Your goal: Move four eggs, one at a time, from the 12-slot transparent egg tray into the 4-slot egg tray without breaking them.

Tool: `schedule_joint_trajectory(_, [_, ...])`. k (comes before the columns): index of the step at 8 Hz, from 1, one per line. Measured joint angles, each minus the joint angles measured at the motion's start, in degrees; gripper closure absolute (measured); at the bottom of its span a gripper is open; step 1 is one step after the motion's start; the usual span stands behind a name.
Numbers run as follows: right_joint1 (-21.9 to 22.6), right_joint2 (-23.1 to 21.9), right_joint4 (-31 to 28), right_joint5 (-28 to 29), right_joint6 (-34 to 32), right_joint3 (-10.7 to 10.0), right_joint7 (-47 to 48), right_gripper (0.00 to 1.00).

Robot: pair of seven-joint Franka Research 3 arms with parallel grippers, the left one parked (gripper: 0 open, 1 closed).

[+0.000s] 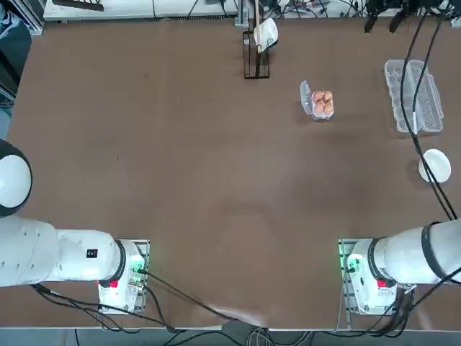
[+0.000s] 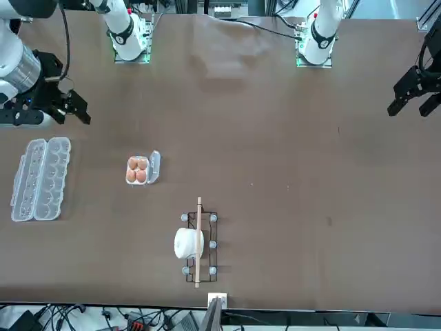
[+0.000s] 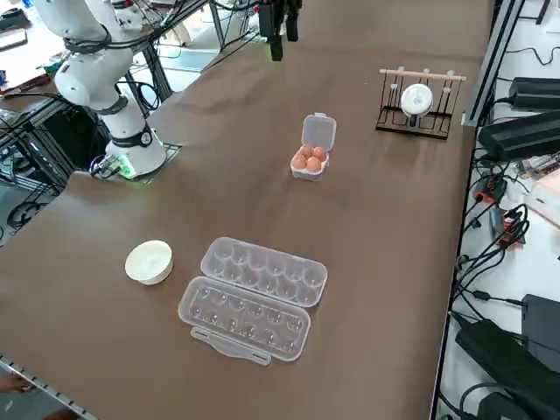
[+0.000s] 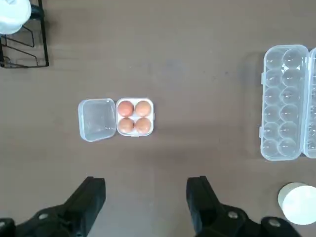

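right gripper (image 4: 146, 200) hangs high above the table w/ its two black fingers (image 4: 91, 195) spread wide apart, nothing between them; in the front view it sits at the far left edge, near the robot's end of the long carton. four eggs (image 4: 134, 116), orange-brown, fill all 2x2 cups of the 4-slot egg tray (image 4: 153, 117), one per cup, touching or nearly so. tray's clear lid flap (image 4: 97, 119) lies folded open flat beside it, on the side away from the carton. 12-slot transparent egg tray (image 4: 282, 102) lies open well apart from the small tray, both halves flat on the table (image 1: 180, 180), every visible cup bare. white round bowl (image 3: 149, 262) sits just beside the carton's end nearest the right arm's base, not touching. wire rack (image 1: 256, 52) w/ a wooden rod and a white roll stands at the table's far edge, well apart from the small tray.
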Motion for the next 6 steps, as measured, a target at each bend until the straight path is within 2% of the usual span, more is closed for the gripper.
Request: schedule_joint_trajectory(6, [-0.5, -1.0, 0.2, 0.0, 0.1, -0.4, -5.5, 0.0])
